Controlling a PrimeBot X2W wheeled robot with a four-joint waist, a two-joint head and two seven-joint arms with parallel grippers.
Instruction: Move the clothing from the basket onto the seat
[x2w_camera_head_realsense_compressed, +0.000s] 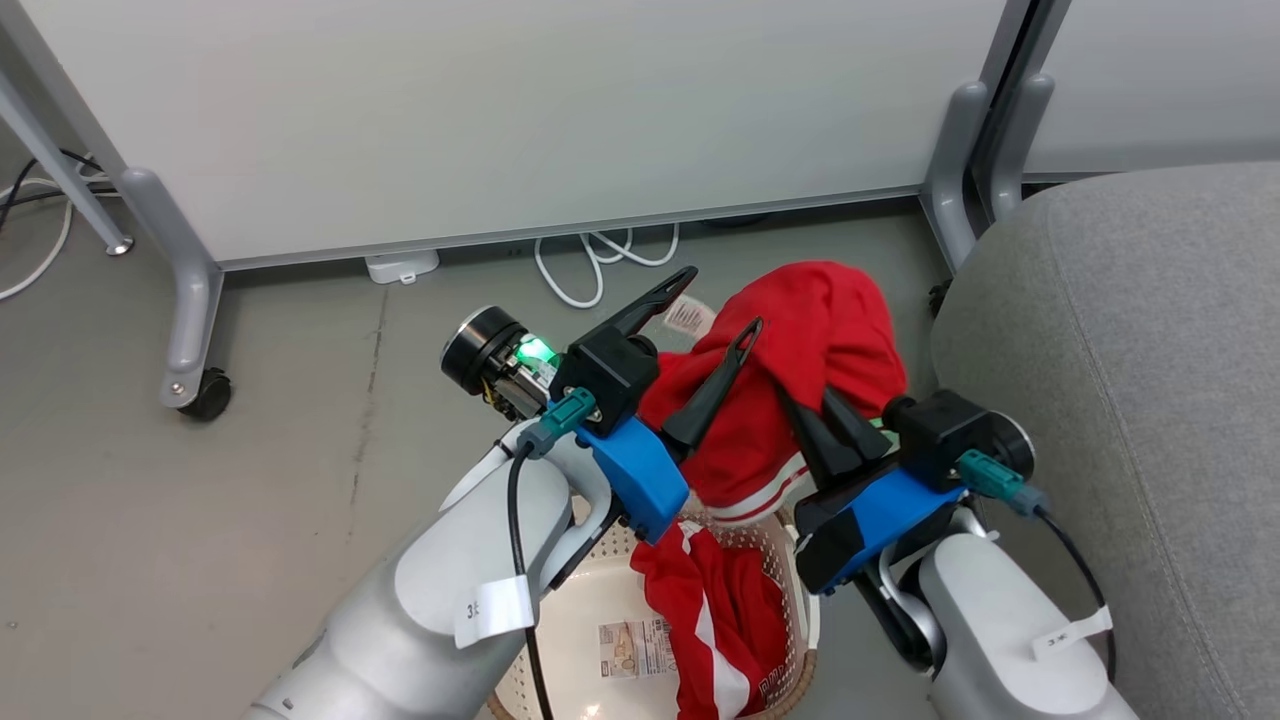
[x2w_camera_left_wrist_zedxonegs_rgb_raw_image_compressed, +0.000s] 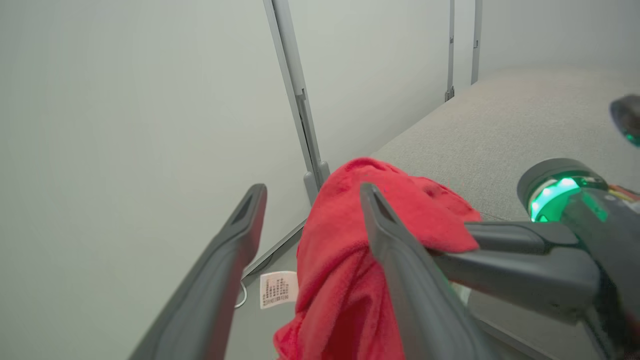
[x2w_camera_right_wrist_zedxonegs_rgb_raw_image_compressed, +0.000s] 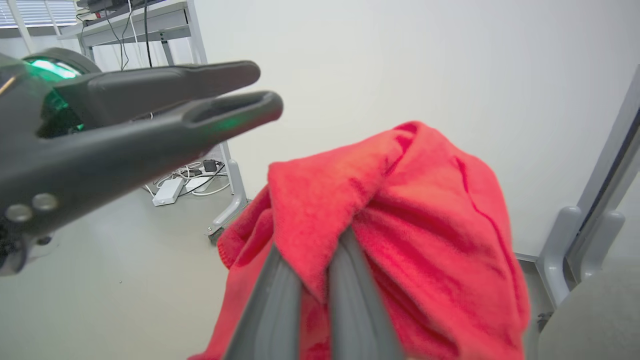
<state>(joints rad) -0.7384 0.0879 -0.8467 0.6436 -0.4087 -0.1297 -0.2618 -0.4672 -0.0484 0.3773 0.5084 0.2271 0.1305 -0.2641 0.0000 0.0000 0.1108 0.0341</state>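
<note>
STEP: lift-out done, carry to seat due | R end effector (x2w_camera_head_realsense_compressed: 812, 412) clamped on red garment (x2w_camera_head_realsense_compressed: 830, 320), held above basket (x2w_camera_head_realsense_compressed: 775, 560) | L end effector (x2w_camera_head_realsense_compressed: 722, 298) fingers apart, gripping nothing, by the cloth | 2nd red striped garment (x2w_camera_head_realsense_compressed: 720, 610) lies in basket | NEXT: swing R arm twd 3 o'clock over grey seat (x2w_camera_head_realsense_compressed: 1120, 330), then release

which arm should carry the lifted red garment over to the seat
Right: the right gripper is shut on the red garment, lifted above the basket, and the grey seat lies on that side. The left gripper stands open beside the fabric, holding nothing.
</note>
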